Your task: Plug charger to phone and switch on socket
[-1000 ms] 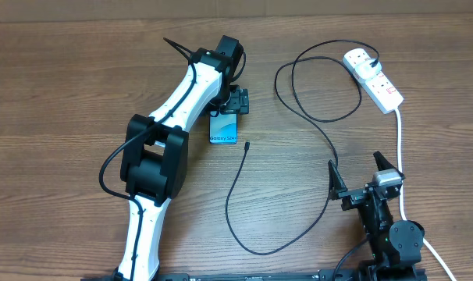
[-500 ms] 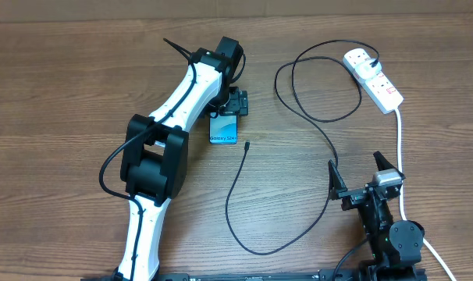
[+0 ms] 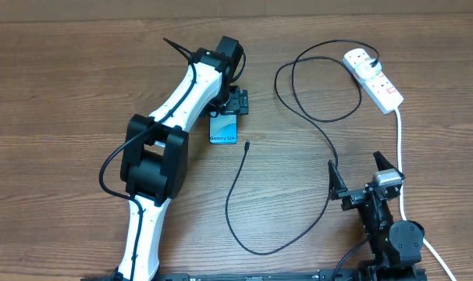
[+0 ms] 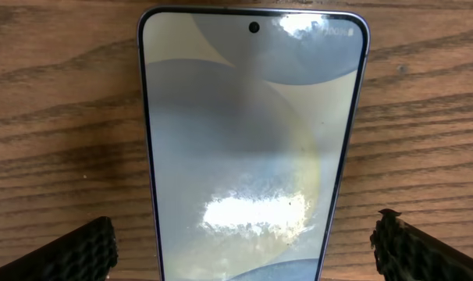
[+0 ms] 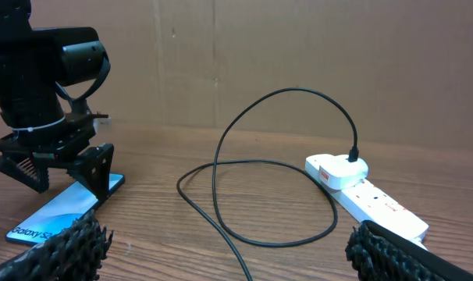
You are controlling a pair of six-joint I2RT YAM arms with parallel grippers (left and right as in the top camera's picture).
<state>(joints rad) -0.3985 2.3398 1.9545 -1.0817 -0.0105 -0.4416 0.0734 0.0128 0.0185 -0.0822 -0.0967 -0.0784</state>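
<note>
The phone lies flat on the wooden table, screen up, with its "Galaxy" edge toward the front. My left gripper hovers open over its far end, one finger on each side of it in the left wrist view. The charger cable runs in loops from its connector tip, just right of the phone, to its plug in the white socket at the far right. My right gripper is open and empty near the front right edge. The right wrist view shows the socket and cable.
The socket's thick white cord runs down the right side past my right arm. A cardboard wall stands behind the table. The left arm stretches across the table's left half.
</note>
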